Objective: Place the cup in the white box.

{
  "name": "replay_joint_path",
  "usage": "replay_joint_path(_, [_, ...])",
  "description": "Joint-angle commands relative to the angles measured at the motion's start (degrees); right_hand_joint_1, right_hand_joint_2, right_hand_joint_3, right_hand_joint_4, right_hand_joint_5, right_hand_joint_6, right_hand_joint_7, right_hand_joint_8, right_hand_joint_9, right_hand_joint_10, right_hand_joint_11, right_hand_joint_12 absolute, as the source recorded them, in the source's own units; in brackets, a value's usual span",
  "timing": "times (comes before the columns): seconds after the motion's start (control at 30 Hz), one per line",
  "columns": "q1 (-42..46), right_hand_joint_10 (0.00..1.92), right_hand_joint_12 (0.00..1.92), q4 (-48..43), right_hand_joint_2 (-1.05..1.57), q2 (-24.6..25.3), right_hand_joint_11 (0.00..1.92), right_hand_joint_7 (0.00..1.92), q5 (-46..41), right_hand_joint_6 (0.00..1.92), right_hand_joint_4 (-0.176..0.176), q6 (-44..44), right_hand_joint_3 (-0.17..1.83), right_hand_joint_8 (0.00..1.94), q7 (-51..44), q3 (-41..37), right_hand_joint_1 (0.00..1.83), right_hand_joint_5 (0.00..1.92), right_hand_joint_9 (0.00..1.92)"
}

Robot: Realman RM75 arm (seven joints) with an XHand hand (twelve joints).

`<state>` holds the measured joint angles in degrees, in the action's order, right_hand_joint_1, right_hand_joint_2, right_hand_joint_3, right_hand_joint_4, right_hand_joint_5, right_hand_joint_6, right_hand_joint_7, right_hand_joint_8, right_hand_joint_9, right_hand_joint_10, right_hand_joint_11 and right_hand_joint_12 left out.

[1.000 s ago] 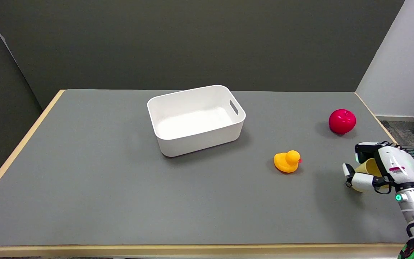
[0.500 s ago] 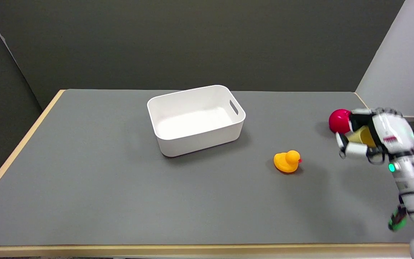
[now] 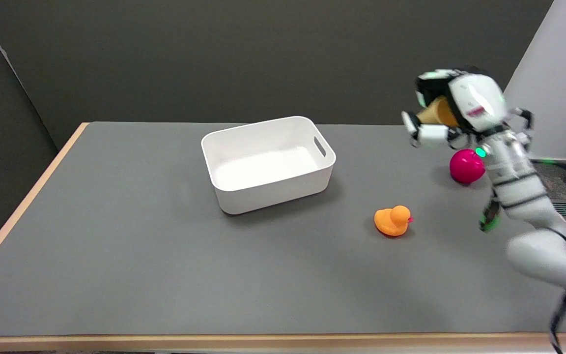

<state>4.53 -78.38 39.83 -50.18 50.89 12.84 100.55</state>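
Note:
My right hand (image 3: 455, 108) is raised high above the table's right side, blurred by motion. It grips a yellow-tan cup (image 3: 436, 112), which shows between the fingers and is mostly hidden by the hand. The white box (image 3: 268, 162) stands open and empty at the table's middle back, well to the left of the hand and below it.
A red apple (image 3: 466, 167) lies on the table just under the raised hand. A yellow rubber duck (image 3: 392, 221) sits between the box and the right arm. The grey table (image 3: 165, 265) has a wooden edge along its left and front sides.
The right hand has lifted the cup from the table's right edge, rising and moving up and left past the apple. Box, duck and apple have stayed put.

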Motion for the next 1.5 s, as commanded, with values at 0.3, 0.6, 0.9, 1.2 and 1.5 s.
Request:
replay_joint_path(0.3, [-38.0,1.92,1.92,18.2,0.62,18.5,1.24,1.2,10.2,1.92,0.037,-23.0,0.94,1.94,11.3,28.2,1.12,1.04,1.34])
replay_joint_path(0.6, [-41.0,1.92,1.92,26.2,0.62,24.3,1.25,1.2,10.2,1.92,0.037,-22.1,0.94,1.94,11.3,28.9,1.12,1.03,1.35])
replay_joint_path(0.9, [-42.9,1.92,1.92,28.7,0.61,26.5,1.25,1.2,10.3,1.92,0.037,-21.7,0.93,1.94,11.4,30.5,1.12,1.03,1.35])
replay_joint_path(1.2, [-42.6,1.92,1.92,28.2,0.62,27.5,1.24,1.18,10.3,1.92,0.037,-21.6,0.93,1.94,11.2,30.6,1.12,1.01,1.34])
replay_joint_path(1.5, [-40.0,1.35,1.92,25.4,0.76,27.0,0.27,0.74,4.7,1.26,-0.061,-22.1,0.89,0.97,12.9,30.3,0.7,0.59,0.66])
